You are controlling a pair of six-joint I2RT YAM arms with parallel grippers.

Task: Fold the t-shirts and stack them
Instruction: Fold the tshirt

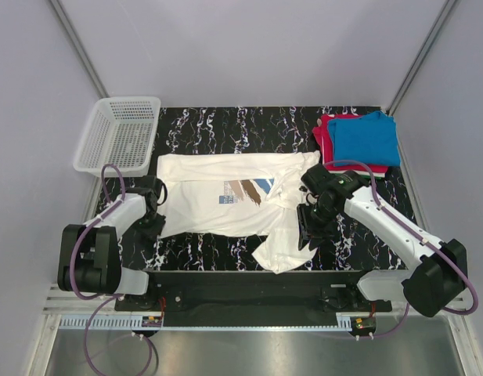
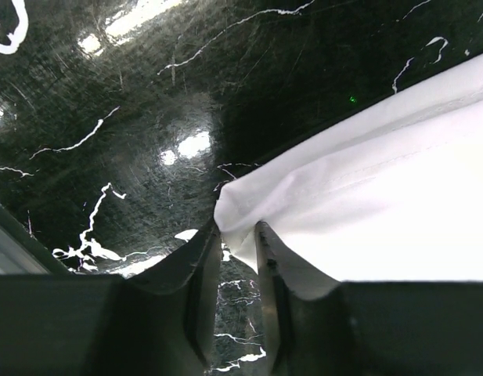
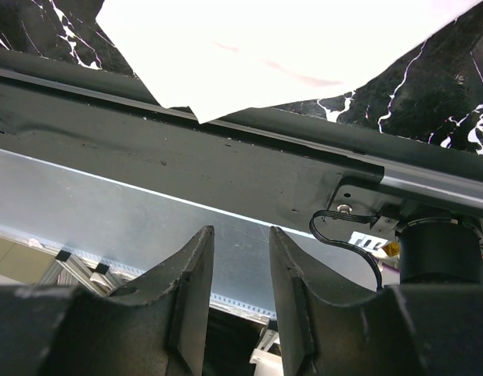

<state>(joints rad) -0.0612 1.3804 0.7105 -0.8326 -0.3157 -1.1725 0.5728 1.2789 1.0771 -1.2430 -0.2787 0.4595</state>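
Observation:
A large white t-shirt (image 1: 202,211) with a blue and brown print lies spread out on the black marble table (image 1: 225,125). Its right part is crumpled, and one flap reaches toward the near edge. My left gripper (image 1: 156,207) is at the shirt's left edge. In the left wrist view the gripper (image 2: 237,227) is nearly closed at a corner of the white t-shirt (image 2: 366,211). My right gripper (image 1: 308,232) hovers by the shirt's right side. In the right wrist view it (image 3: 241,231) stands open and empty, with the shirt's flap (image 3: 264,47) beyond it. A folded blue t-shirt (image 1: 366,139) rests on a red one (image 1: 327,133) at the back right.
A white plastic mesh basket (image 1: 120,133) stands at the back left corner. The black rail (image 3: 186,149) along the table's near edge passes under my right gripper, with the right arm's base (image 3: 441,251) beside it. Grey walls enclose the back and both sides.

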